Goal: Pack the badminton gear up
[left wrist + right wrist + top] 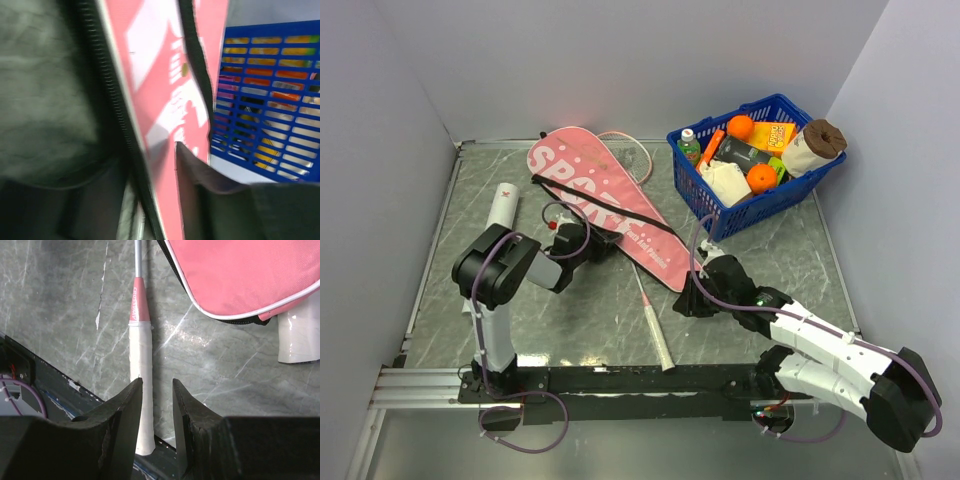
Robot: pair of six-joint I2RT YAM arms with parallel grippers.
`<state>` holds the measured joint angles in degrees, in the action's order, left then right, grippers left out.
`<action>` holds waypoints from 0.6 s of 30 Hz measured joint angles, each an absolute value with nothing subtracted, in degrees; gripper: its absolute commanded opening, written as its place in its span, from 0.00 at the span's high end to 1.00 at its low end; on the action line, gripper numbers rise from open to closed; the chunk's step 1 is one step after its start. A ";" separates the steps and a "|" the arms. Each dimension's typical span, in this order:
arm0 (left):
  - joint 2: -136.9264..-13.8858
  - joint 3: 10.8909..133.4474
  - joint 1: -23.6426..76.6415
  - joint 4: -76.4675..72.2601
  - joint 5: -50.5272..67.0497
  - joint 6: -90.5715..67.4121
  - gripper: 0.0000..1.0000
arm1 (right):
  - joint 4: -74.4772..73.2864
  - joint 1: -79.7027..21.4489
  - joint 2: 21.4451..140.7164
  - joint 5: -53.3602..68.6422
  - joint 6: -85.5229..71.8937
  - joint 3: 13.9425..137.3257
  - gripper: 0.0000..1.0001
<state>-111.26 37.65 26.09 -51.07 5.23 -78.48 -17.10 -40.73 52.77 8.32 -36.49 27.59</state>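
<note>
A: Top view puts our left gripper (590, 243) at the bag (603, 200)'s near edge, mid-length. We can't tell its grip from there.

B: Left wrist doesn't settle it. The zipper edge runs between the fingers (210, 195), blurred, so we can't tell if they pinch. It does show the black strap (192, 65), with the blue basket (270, 100) beyond.

A: Right gripper (157, 382): jaws slightly apart, holding nothing, over the racket handle (140, 365) lying flat on the table (60, 315).

B: Only that view shows us a white stub (297, 335) under the bag's narrow tip. Only the top view shows the tube (503, 205) left of the bag and a racket hoop (648, 160) behind it.
</note>
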 measured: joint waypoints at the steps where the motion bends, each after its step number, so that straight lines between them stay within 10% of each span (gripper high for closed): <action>1: -111.42 37.65 26.09 -50.87 4.91 -78.46 0.60 | -17.12 -40.66 52.75 8.38 -36.47 27.59 0.62; 10: -108.53 38.79 26.24 -42.85 1.52 -73.32 0.98 | -17.19 -40.45 51.96 8.43 -36.27 26.98 0.62; 18: -95.24 43.44 26.37 -20.93 -4.47 -60.66 0.99 | -17.80 -40.23 49.12 8.43 -36.29 26.96 0.62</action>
<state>-95.24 43.44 26.37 -20.93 -4.47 -60.66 -17.80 -40.23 49.12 8.43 -36.29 26.96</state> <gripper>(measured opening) 0.058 0.381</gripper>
